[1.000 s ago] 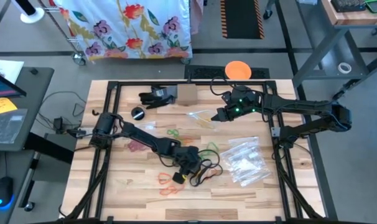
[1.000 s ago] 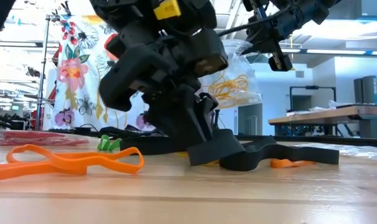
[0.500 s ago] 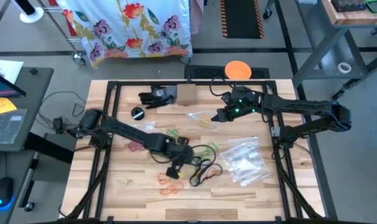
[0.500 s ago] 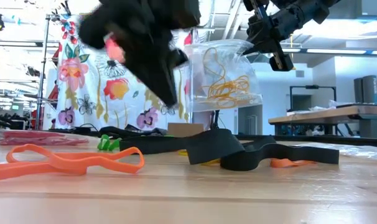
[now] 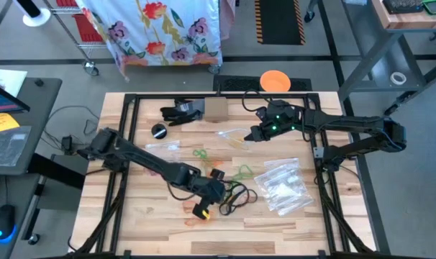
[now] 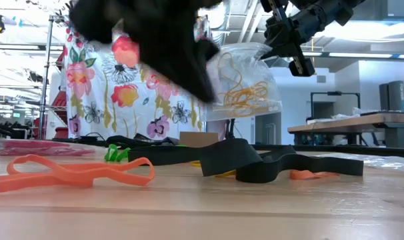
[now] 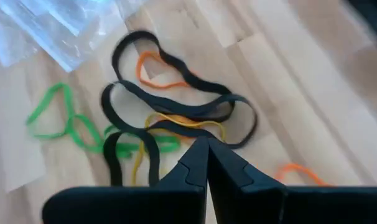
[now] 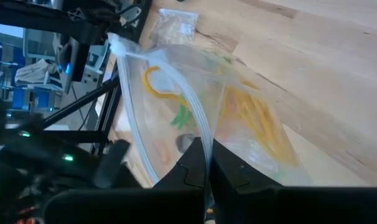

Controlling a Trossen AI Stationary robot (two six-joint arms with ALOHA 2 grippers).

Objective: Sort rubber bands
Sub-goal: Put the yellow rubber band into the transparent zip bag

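Rubber bands lie in a loose tangle on the wood: black bands (image 7: 176, 102), a yellow band (image 7: 190, 122), green bands (image 7: 58, 118) and an orange band (image 7: 156, 79). My left gripper (image 7: 207, 142) hangs shut above this tangle (image 5: 236, 196), and nothing shows between its fingers or hanging from them (image 6: 203, 90). At the far right my right gripper (image 5: 257, 133) is shut on a clear zip bag (image 6: 245, 80) with yellow bands (image 6: 245, 93) inside. Another long orange band (image 6: 75, 173) lies flat near the front. My right gripper pinches the bag's zip edge (image 8: 204, 134) between its two fingers, which slant down from the table's right side. The bag hangs below the fingers, clear of the table, with the yellow bands gathered in its lower part.
A heap of clear zip bags (image 5: 283, 185) lies right of the tangle. A bag with red bands (image 5: 158, 169) lies at the left. At the far edge are a cardboard box (image 5: 216, 108), a black part (image 5: 182, 111) and a round black cap (image 5: 159, 131).
My left gripper has shut and risen from the black bands on the table, drifting a little toward the near edge. The bands have stayed on the wood. The bag has not moved.
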